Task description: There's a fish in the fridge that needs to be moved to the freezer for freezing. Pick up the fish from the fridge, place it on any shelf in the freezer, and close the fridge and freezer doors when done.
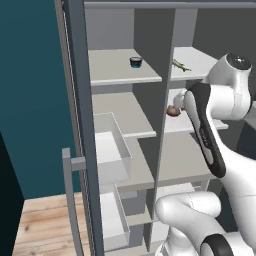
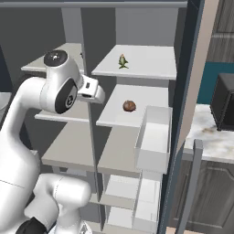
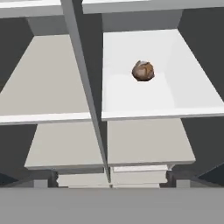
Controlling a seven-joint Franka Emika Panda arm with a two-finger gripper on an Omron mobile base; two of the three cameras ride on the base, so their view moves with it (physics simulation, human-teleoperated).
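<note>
One fish [image 2: 122, 61], one brown lump [image 2: 129, 106], one dark cup [image 1: 135, 62], two open doors [image 1: 80, 125].

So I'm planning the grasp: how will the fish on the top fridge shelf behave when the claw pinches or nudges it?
The fish looks small and slim, so probably light and easy to lift. It lies loose on a smooth flat shelf, so a nudge would likely slide or spin it rather than roll it. Its narrow body gives little to pinch; a grip across the middle seems safest. Stiffness cannot be judged.
</note>
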